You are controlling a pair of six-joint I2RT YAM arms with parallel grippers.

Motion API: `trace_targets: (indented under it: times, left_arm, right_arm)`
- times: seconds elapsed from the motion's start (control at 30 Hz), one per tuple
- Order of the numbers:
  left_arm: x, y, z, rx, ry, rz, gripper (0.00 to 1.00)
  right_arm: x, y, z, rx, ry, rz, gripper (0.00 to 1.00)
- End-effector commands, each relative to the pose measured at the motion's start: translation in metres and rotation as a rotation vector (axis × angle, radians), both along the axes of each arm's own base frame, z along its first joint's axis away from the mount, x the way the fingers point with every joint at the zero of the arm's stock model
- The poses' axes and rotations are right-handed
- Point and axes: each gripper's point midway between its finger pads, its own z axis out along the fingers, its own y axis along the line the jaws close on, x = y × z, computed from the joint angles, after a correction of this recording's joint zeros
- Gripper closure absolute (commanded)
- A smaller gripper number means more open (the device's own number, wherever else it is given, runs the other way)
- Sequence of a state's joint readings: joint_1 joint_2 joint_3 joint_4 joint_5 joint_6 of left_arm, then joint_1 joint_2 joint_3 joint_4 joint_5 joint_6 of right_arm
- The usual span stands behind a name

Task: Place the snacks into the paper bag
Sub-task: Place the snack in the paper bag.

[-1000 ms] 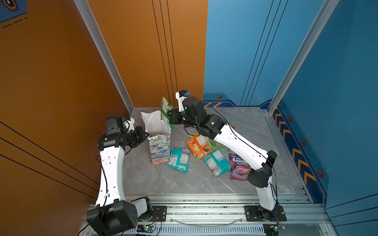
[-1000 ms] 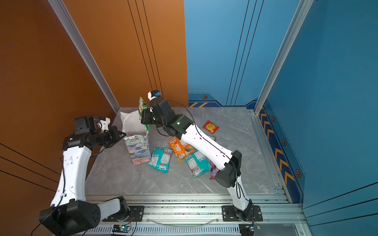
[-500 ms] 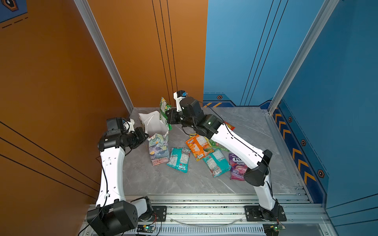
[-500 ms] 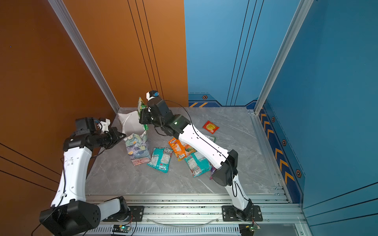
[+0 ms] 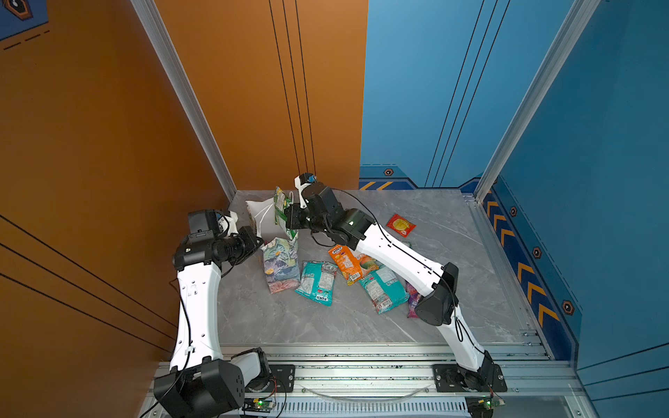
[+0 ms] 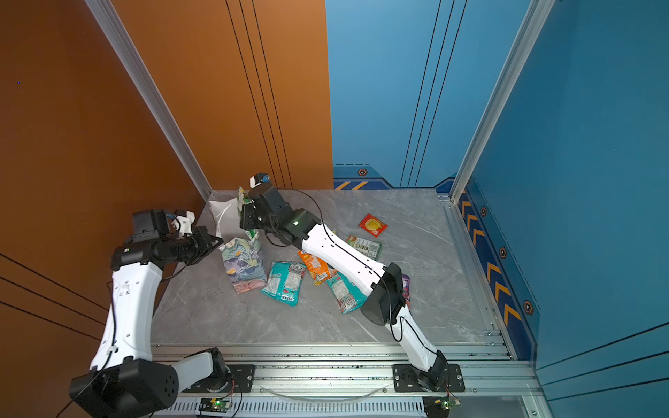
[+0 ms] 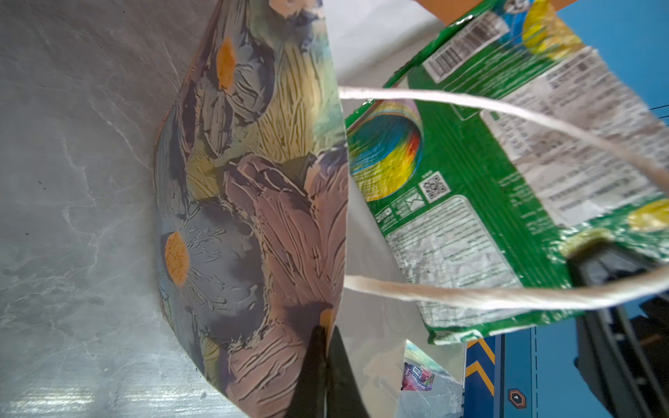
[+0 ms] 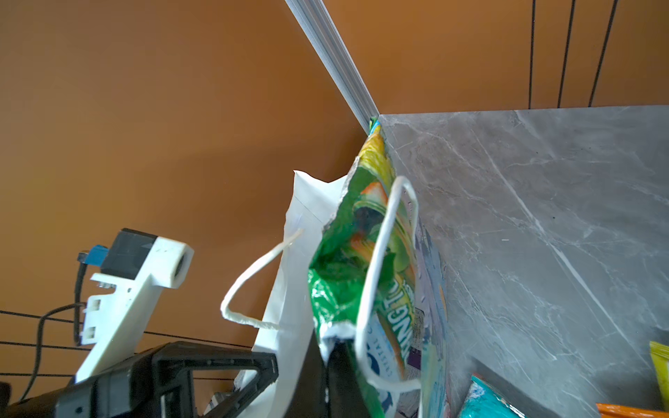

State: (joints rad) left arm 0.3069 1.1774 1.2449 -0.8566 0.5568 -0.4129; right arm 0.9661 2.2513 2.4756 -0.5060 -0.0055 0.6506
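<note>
Fingers (image 7: 312,365) of L gripper (image 5: 260,241) are pinched shut on the paper bag (image 5: 280,266) rim, tips in view near the wrist view's bottom edge. Just right of them, R gripper (image 5: 287,218) is clamped on a green pkt (image 5: 280,204) at the bag mouth; can't tell how far in, bag's inside is hidden. Further right, purple pkt (image 5: 412,298) lies mostly under R arm.

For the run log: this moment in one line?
left fingers: pinching paper bag rim | right fingers: green packet at bag mouth | teal packets: on table
</note>
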Motion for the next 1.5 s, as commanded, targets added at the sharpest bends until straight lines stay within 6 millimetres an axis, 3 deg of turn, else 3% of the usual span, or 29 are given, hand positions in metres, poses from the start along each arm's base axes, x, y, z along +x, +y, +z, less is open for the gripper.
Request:
trace_targets:
  times: [0.0, 0.67, 0.83, 0.93, 1.1, 1.23, 1.37, 1.47]
  left_arm:
    - [-0.006, 0.001, -0.003, -0.007, 0.012, 0.013, 1.00]
    - [-0.009, 0.004, 0.000, -0.030, 0.002, 0.023, 1.00]
    - [-0.009, 0.006, 0.000, -0.033, 0.001, 0.026, 1.00]
    - [-0.009, 0.007, -0.001, -0.034, 0.002, 0.029, 1.00]
    - [-0.010, 0.007, -0.001, -0.036, 0.002, 0.029, 1.00]
    - [-0.010, 0.007, -0.001, -0.038, 0.001, 0.030, 1.00]
    - [-0.010, 0.007, -0.001, -0.040, 0.001, 0.030, 1.00]
    - [-0.010, 0.008, -0.002, -0.043, 0.002, 0.033, 1.00]
  right_arm:
    - [0.001, 0.003, 0.029, 0.056, -0.072, -0.003, 1.00]
    - [-0.020, 0.021, -0.006, -0.111, -0.134, 0.067, 1.00]
    - [-0.030, 0.021, 0.005, -0.089, -0.136, 0.113, 0.67]
    - [-0.034, 0.015, 0.023, -0.071, -0.160, 0.126, 0.57]
    - [-0.039, -0.005, 0.053, -0.036, -0.182, 0.116, 0.56]
    - [-0.038, -0.036, 0.073, -0.005, -0.197, 0.079, 0.55]
    - [-0.030, -0.072, 0.067, -0.019, -0.175, 0.019, 0.53]
    - [-0.017, -0.106, 0.042, -0.038, -0.100, -0.032, 0.52]
